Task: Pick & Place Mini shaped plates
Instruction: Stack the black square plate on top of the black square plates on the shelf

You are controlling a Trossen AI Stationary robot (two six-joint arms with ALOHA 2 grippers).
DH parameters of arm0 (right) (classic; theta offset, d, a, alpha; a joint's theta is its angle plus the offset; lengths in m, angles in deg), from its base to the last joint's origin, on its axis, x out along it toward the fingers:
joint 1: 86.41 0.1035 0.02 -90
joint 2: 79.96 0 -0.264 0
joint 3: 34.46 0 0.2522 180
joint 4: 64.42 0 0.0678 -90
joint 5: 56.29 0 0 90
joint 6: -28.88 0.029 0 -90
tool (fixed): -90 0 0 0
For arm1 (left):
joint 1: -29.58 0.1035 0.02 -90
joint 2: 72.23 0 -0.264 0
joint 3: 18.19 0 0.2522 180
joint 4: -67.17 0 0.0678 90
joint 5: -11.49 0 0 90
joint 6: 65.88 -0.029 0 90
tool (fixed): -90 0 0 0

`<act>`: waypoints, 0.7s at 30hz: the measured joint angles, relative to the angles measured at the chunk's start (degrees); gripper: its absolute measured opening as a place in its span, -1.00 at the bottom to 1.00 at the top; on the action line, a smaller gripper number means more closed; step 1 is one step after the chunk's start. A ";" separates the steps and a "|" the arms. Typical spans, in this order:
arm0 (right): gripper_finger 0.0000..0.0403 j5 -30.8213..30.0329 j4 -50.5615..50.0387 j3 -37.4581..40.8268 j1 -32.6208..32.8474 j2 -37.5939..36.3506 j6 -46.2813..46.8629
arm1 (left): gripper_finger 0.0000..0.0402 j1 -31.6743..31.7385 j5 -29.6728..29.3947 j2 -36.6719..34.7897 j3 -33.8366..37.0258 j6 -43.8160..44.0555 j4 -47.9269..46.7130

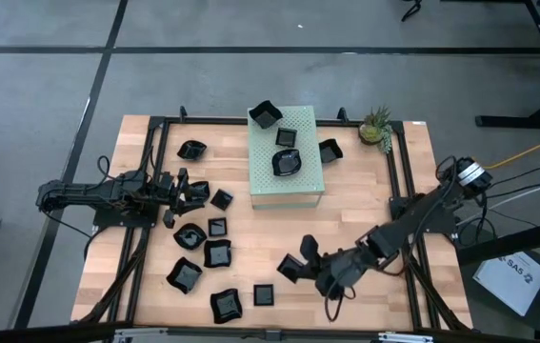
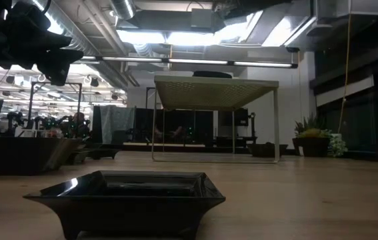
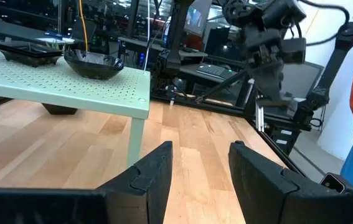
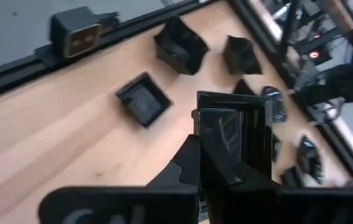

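The wooden table (image 1: 365, 200) is the largest thing here, framed by dark rails, with grey floor around it and an office room with ceiling lights behind. On its far middle stands the pale green perforated box (image 1: 287, 189), which already carries three mini shaped plates (image 1: 287, 162), so it seems to be the place where they are collected. About ten more plates lie scattered on the left and near part of the table.

The right claw (image 1: 298, 265), near the front edge, is clamped on one square plate (image 4: 233, 142), held by its rim and tilted, probably for carrying to the box. The left claw (image 3: 200, 171), on the left side, has its fingers apart and holds nothing.
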 joint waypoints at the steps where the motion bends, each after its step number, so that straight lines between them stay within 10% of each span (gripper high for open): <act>1: -0.98 -0.02 0.06 0.00 -0.55 -0.52 -0.74 | -0.24 -0.02 0.01 0.00 0.01 0.00 0.00; 21: -0.98 3.63 -0.41 -7.36 -18.45 -2.62 -12.53 | -0.24 -0.02 0.02 0.00 0.02 0.00 0.00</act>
